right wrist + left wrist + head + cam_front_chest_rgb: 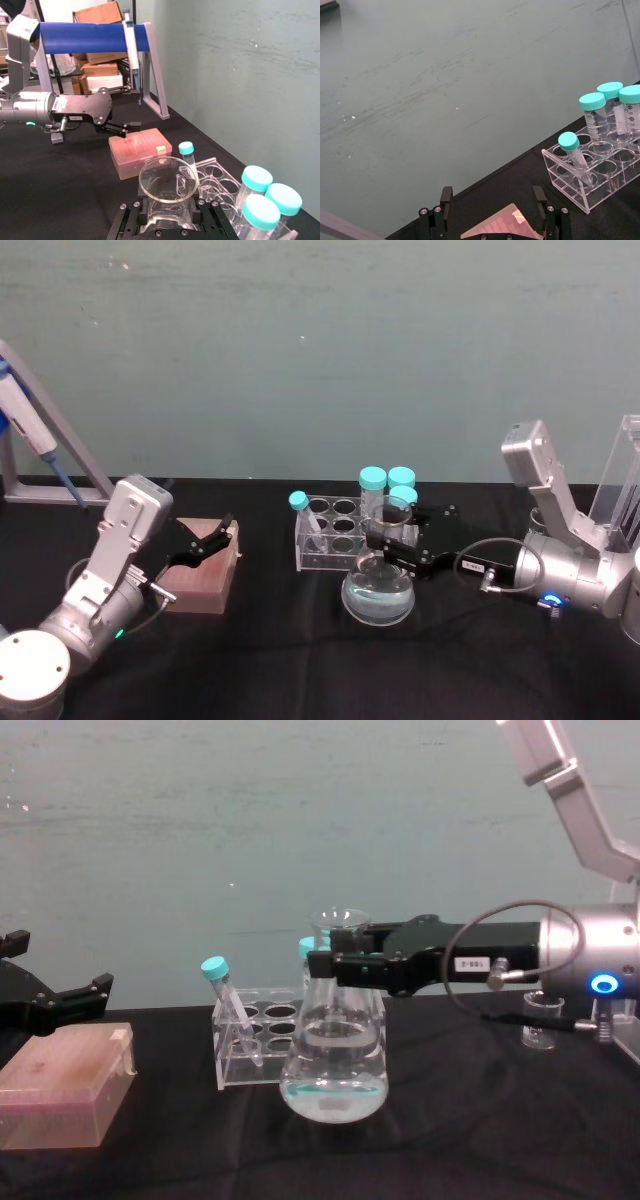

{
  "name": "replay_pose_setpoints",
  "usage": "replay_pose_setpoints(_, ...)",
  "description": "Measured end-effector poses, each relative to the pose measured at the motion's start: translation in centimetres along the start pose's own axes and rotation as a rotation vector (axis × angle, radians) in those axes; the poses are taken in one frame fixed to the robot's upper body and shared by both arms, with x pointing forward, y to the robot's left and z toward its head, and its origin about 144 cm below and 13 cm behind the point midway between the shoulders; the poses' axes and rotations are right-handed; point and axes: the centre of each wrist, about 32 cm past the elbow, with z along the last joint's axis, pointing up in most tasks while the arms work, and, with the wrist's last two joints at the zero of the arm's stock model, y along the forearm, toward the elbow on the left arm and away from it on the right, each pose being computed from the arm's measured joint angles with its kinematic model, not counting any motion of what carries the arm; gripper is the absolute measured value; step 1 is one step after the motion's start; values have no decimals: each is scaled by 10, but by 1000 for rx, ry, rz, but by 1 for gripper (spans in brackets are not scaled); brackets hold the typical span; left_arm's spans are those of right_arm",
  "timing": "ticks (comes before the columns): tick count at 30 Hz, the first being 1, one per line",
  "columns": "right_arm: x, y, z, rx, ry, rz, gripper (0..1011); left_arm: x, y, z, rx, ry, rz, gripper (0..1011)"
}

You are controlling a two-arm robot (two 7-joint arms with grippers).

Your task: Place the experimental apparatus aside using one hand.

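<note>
The left end effector (218, 538) hangs spread over a pink box (203, 578) on the black table (300, 660). In front of the right part of a clear tube rack (332, 533), the conical flask (334, 1065) is held just off the table, its neck pinched by the right end effector (325, 964).

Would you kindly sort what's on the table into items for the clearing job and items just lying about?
Job in hand:
- conical flask, neck between the right tool's fingers
- small glass beaker

Lying about:
- tube rack with teal-capped tubes
- pink box under the open left tool
- pipette stand
</note>
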Motion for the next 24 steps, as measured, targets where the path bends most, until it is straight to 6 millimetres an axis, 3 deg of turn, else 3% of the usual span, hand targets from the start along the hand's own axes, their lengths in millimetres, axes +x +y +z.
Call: replay_pose_setpoints(24,-16,-43,5,-23,-4,-129,450,0,0,0,0,0,0,1000)
